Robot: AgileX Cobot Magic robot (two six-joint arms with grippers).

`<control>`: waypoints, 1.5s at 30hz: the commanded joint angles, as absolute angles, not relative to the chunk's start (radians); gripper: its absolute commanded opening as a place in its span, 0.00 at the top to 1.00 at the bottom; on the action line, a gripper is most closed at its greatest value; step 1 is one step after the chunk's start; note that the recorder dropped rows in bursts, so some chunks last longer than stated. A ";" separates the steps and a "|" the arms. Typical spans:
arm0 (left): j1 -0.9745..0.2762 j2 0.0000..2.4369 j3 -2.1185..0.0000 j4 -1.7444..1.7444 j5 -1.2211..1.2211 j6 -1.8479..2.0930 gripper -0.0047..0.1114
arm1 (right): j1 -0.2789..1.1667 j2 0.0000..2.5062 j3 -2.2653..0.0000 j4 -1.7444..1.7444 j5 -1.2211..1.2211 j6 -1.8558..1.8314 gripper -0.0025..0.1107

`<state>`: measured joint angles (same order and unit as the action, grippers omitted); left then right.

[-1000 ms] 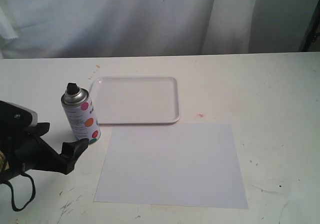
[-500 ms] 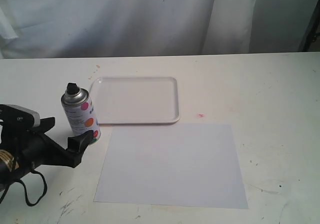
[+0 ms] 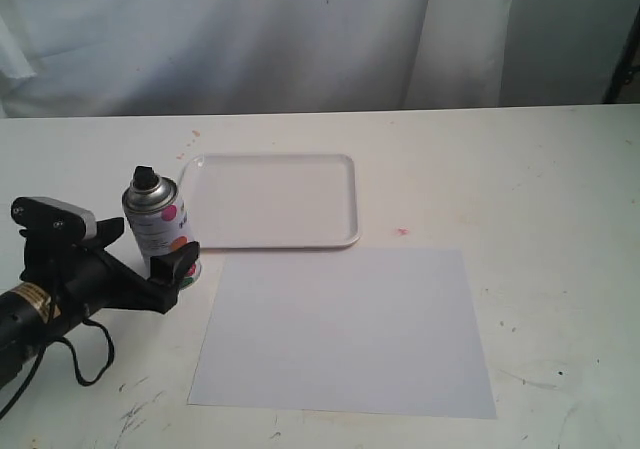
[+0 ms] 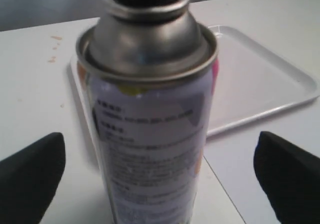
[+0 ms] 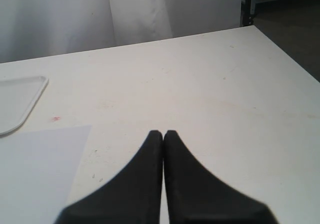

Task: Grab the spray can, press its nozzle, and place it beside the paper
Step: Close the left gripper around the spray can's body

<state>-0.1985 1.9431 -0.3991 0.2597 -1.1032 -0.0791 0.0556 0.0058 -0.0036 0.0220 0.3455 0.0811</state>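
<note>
The spray can (image 3: 160,227) stands upright on the table, left of the paper (image 3: 345,329) and just off its far left corner. It is white with coloured dots, a silver shoulder and a black nozzle (image 3: 146,177). My left gripper (image 3: 150,242) is open, with one finger on each side of the can's lower body. In the left wrist view the can (image 4: 150,124) fills the middle, and both black fingers (image 4: 30,176) stand clear of its sides. My right gripper (image 5: 163,134) is shut and empty above bare table, with the paper's corner (image 5: 35,169) beside it.
A white rimmed tray (image 3: 270,201) lies just behind the paper and right of the can; its corner (image 5: 15,102) also shows in the right wrist view. A white curtain hangs behind the table. The right arm is outside the exterior view.
My left gripper has moved forward and to the right along the table, and its open fingers now straddle the can. The can, paper and tray have not moved.
</note>
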 commanded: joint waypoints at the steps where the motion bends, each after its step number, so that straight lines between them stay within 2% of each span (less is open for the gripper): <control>1: -0.202 1.948 -0.443 0.256 -1.061 -0.073 0.14 | 0.050 0.000 0.000 0.027 0.344 0.084 0.98; 29: -0.202 2.096 -0.540 0.265 -1.149 -0.045 0.16 | 0.050 0.000 0.000 0.027 0.344 0.084 0.98; 31: -0.202 2.096 -0.540 0.265 -1.152 -0.051 0.22 | 0.050 0.000 0.000 0.027 0.344 0.084 0.98; 36: -0.202 2.096 -0.540 0.268 -1.154 -0.051 0.53 | 0.050 0.000 0.000 0.027 0.344 0.084 0.98; 37: -0.202 2.096 -0.540 0.270 -1.154 -0.051 0.63 | 0.050 0.000 0.000 0.027 0.344 0.084 0.98; 38: -0.202 2.096 -0.540 0.270 -1.154 -0.051 0.68 | 0.050 0.000 0.000 0.027 0.344 0.084 0.98; 45: -0.202 2.078 -0.540 0.270 -1.154 -0.055 0.71 | 0.050 0.000 0.000 0.027 0.344 0.084 0.98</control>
<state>-0.1985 2.0940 -0.5332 0.2721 -1.1363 -0.0481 0.0556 0.0058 -0.0036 0.0220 0.3455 0.0811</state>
